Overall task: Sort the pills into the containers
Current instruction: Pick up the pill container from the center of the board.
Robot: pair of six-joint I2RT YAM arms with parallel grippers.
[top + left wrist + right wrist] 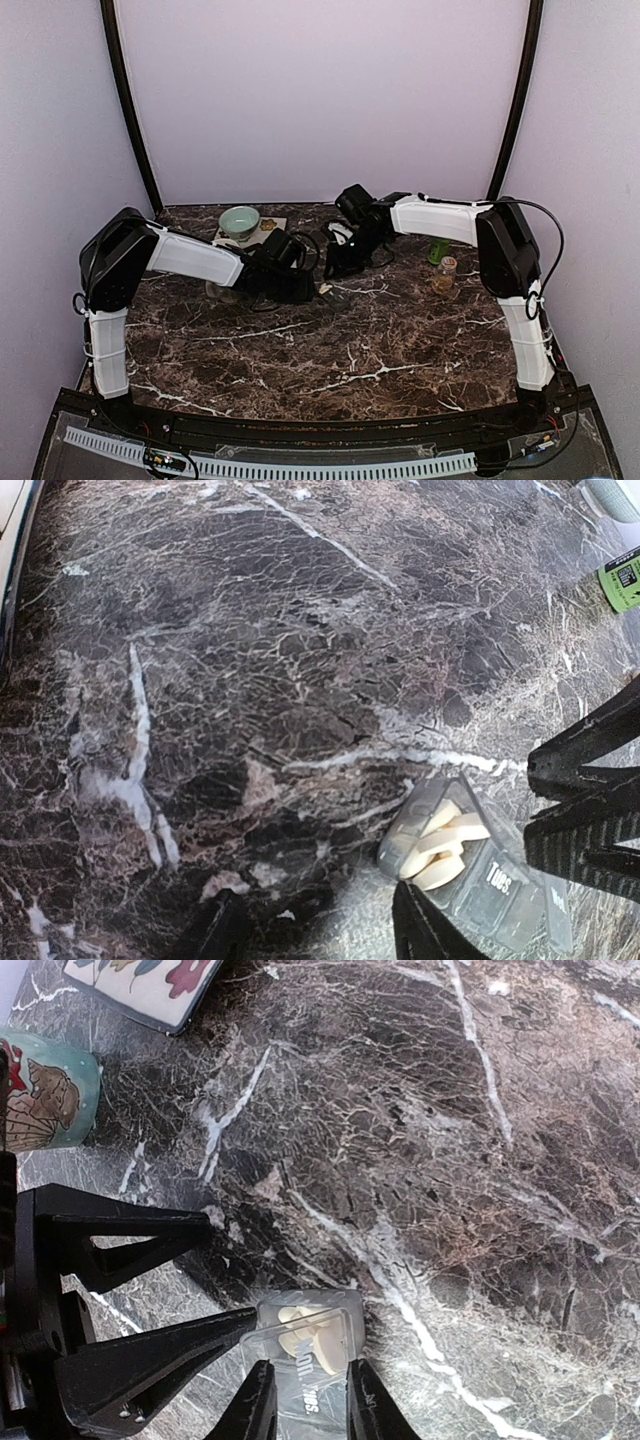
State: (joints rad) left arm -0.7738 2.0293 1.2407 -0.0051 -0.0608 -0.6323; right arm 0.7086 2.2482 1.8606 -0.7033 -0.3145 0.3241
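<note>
Pale cream oval pills are noted in the open end compartment of a translucent grey plastic strip container, laid on dark marble table. Its sides are pinched by right gripper; left gripper is spread alongside.

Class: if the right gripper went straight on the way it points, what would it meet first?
The right gripper would meet the pill container, lying right at its fingertips; whether they touch is unclear.
</note>
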